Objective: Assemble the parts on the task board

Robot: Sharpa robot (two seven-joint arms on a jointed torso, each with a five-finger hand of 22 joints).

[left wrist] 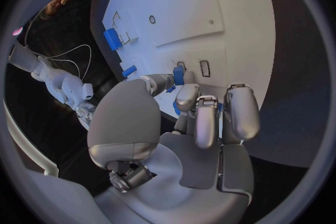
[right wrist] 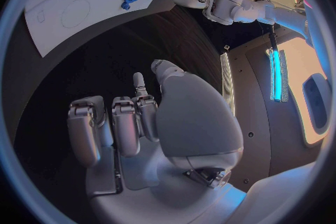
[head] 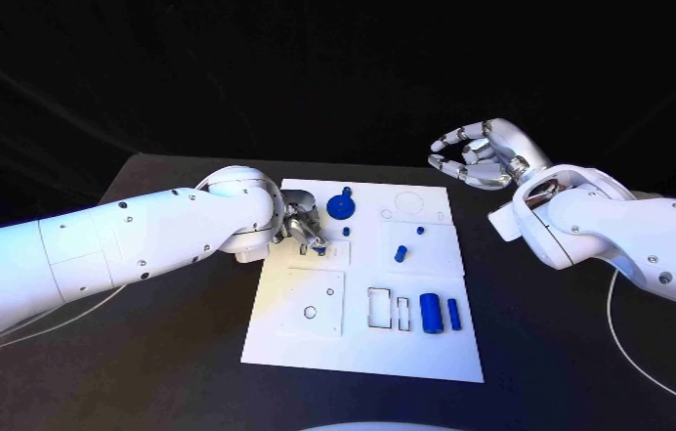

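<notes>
We see the left hand [head: 302,226] over the task board [head: 366,348], at about ten o'clock from the board's middle, its fingers [left wrist: 207,123] curled around a small blue part [left wrist: 178,74]. We judge it is pinching that piece to seat it in a slot there, since the fingertips hover above the board's surface; the grip looks clamped on the part, though the fingers hide most of it.

The right hand [head: 484,155] hangs above the tabletop [head: 169,372] at about one o'clock from the board, well apart from every part, fingers curled inward with nothing between them. We take that as waiting clear of the work.

Other pieces lie untouched: a blue gear [head: 341,204] just beside the left hand at its two o'clock, a small blue peg [head: 401,252] near the board's middle, and a blue cylinder [head: 431,312] at about five o'clock, beside empty rectangular slots.
</notes>
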